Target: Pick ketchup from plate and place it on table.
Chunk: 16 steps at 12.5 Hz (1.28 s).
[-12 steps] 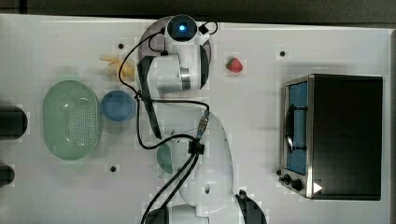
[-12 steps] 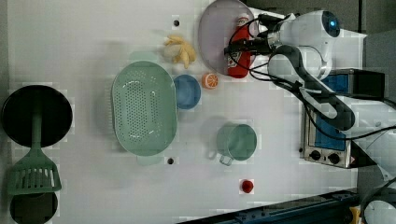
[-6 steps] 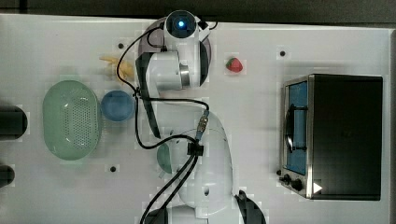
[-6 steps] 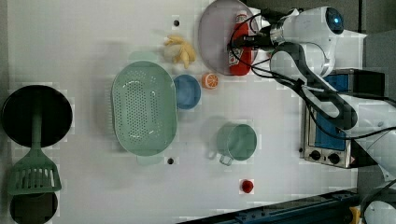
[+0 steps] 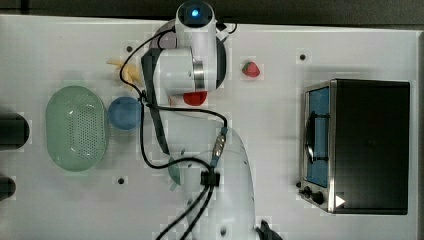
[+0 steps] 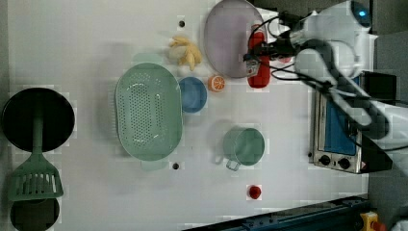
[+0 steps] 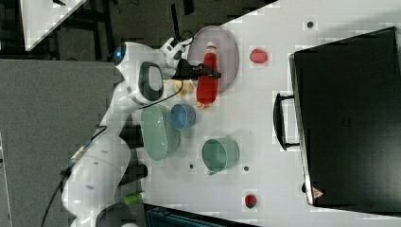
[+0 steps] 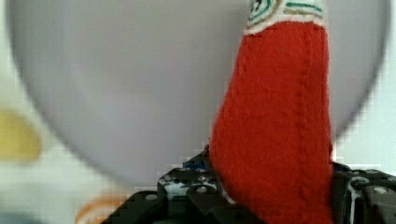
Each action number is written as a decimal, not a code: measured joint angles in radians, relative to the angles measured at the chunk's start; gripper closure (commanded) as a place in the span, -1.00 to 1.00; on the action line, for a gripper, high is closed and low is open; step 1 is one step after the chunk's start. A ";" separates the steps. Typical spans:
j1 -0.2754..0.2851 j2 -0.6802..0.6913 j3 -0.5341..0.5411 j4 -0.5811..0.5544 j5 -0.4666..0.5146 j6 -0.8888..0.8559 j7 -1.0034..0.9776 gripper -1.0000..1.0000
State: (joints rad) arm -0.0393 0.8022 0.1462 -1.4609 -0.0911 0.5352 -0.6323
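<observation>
The ketchup [image 7: 206,81], a soft red felt bottle with stitched seams and a white label band near its neck, sat between the fingers of the claw [image 7: 204,71], which pinched it across the body. In the right view the bottle's white-capped end lay over the plate [image 7: 227,43] while its red base reached past the rim toward the blue bowl [image 7: 182,116]. In the left view the ketchup [image 6: 258,60] hung along the plate's [image 6: 226,38] right edge, its lower end out over the white table [image 6: 288,144]. The wrist view showed the bottle [image 8: 275,135] rising from the black finger mounts with the pale lilac plate [image 8: 116,84] behind it; whether it rested on the dish or was lifted off it could not be told.

The white arm reached across the table with its wrist folded over the plate, the blue-lit joint at the far end in the top view; under it a bit of the ketchup [image 5: 195,98] peeked out. Black cables looped along the arm.

Beside the plate lay a yellow banana bunch [image 6: 185,50] and an orange slice [image 6: 216,83]. The round blue bowl [image 6: 193,94] touched the oval green perforated basket [image 6: 148,111]. A teal cup [image 6: 243,147] with a handle stood nearer the middle. A strawberry [image 5: 251,69] lay well apart from the plate, and a boxy metal toaster oven [image 5: 357,145] with a handle and knobs stood at the top view's right. A green slotted spatula [image 6: 34,173] rested by a black round pan [image 6: 37,120].
</observation>
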 measured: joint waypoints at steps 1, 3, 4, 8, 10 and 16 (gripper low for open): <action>-0.003 -0.046 -0.003 -0.005 0.015 -0.045 0.000 -0.15; -0.022 -0.154 0.006 -0.011 0.022 -0.070 0.000 -0.15; -0.031 -0.217 0.006 -0.023 0.021 -0.085 0.000 -0.15; -0.087 -0.469 0.003 -0.126 0.024 -0.114 0.000 -0.15; -0.109 -0.576 -0.007 -0.225 0.030 -0.119 0.000 -0.15; -0.156 -0.667 -0.028 -0.600 0.023 0.016 0.001 -0.15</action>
State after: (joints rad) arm -0.1957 0.1357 0.1187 -2.0605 -0.0683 0.5508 -0.6313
